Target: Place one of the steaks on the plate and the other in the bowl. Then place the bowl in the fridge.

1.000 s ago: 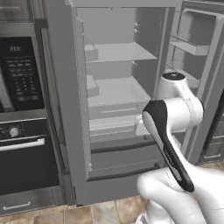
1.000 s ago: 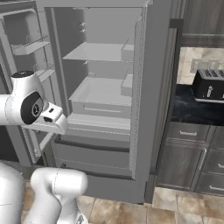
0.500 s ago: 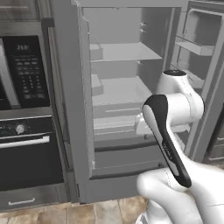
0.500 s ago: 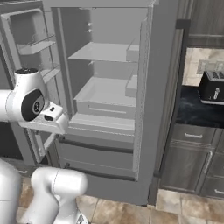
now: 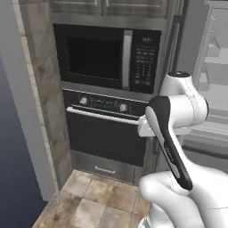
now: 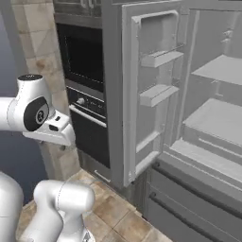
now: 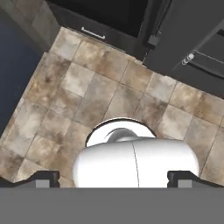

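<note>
Beside the wall oven (image 5: 104,133), fridge (image 6: 198,123) cut off at right, tool (image 7: 114,178) spread wide, holding nothing.

Grey fridge (image 6: 189,132) door open, shelves bare, upright.

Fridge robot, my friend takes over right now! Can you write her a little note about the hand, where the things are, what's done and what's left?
Two-finger gripper: open, holding nothing, pointing down at the brown tiled floor.
Tall grey stainless-steel fridge: its door stands open, to the right of the black wall oven.
Done: fridge opened.
Steaks, plate and bowl: from here I cannot tell where they are or whether they are sorted.
Left: probably find the steaks, plate and bowl, sort the steaks, then put the bowl in the fridge.
</note>
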